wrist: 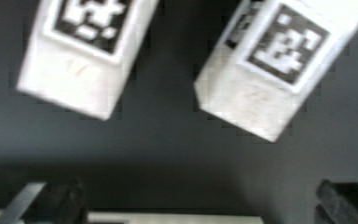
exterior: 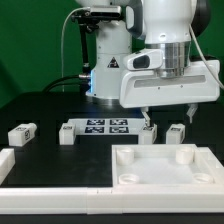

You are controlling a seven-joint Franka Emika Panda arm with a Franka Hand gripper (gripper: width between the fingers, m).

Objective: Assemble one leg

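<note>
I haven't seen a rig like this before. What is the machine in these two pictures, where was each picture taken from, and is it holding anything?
The machine is a robot arm, and at its end is a two-finger gripper.

One picture comes from a camera standing off the arm. The other comes from a camera on the wrist, looking down past the fingertips.

On the dark table lie four small white legs with square tags. Two are at the exterior view's left. The other two sit just under the gripper, and these are probably the two blocks in the wrist view.

Between the pairs lies the flat marker board. In front is a large white square panel with round corner sockets.

The jaws stand open and hold nothing.
</note>
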